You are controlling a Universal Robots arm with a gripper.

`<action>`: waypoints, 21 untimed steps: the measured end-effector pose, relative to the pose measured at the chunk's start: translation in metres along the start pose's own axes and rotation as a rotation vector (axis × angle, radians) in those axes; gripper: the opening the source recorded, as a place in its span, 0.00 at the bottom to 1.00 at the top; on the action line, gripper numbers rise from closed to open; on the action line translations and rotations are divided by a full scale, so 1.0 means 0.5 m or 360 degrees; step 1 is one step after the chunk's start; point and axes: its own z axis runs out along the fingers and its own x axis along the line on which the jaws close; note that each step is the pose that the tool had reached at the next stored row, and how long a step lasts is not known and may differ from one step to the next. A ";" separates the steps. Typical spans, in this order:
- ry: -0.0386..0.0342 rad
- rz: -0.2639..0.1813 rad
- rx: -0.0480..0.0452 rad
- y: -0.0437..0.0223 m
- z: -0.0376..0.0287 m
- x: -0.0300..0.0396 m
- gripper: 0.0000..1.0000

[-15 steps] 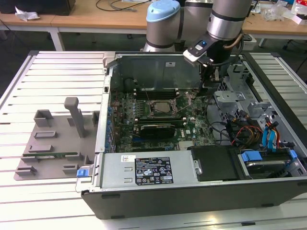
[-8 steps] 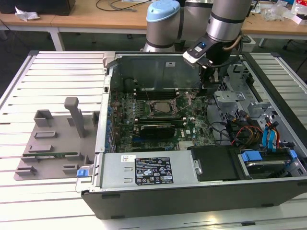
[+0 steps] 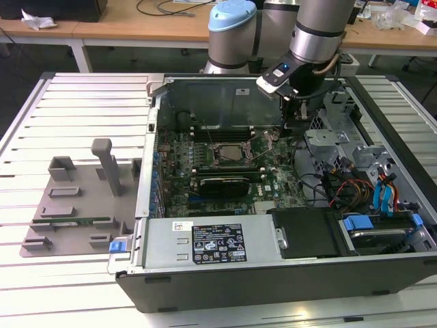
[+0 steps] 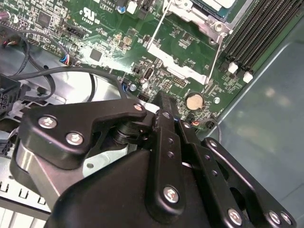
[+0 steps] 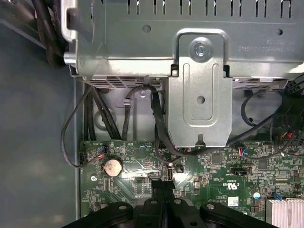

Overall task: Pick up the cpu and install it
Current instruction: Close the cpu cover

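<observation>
A slatted white table [image 3: 82,102] is backed by wooden desks [image 3: 136,20], and an open computer case [image 3: 273,280] is laid on it. The gripper [image 3: 292,124] is held over the board's upper right in the exterior view. Its fingers [image 5: 156,190] are seen pressed together in both wrist views, with nothing between them. The cpu [image 4: 217,3] is judged seated flat in the socket frame [image 4: 183,64], pale top up. The socket is placed at frame centre in the exterior view, lower left of the gripper. The chip is square, so no long axis is recorded.

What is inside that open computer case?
A green motherboard with a square socket frame, a black card and coloured cables. The arm and end effector cover the board's far corner.
</observation>
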 end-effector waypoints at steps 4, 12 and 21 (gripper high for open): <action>0.0000 0.0000 0.0000 -0.008 0.011 0.000 0.11; 0.0000 0.0000 0.0000 -0.032 0.028 0.001 0.11; 0.0000 0.0000 0.0000 -0.050 0.029 0.001 0.11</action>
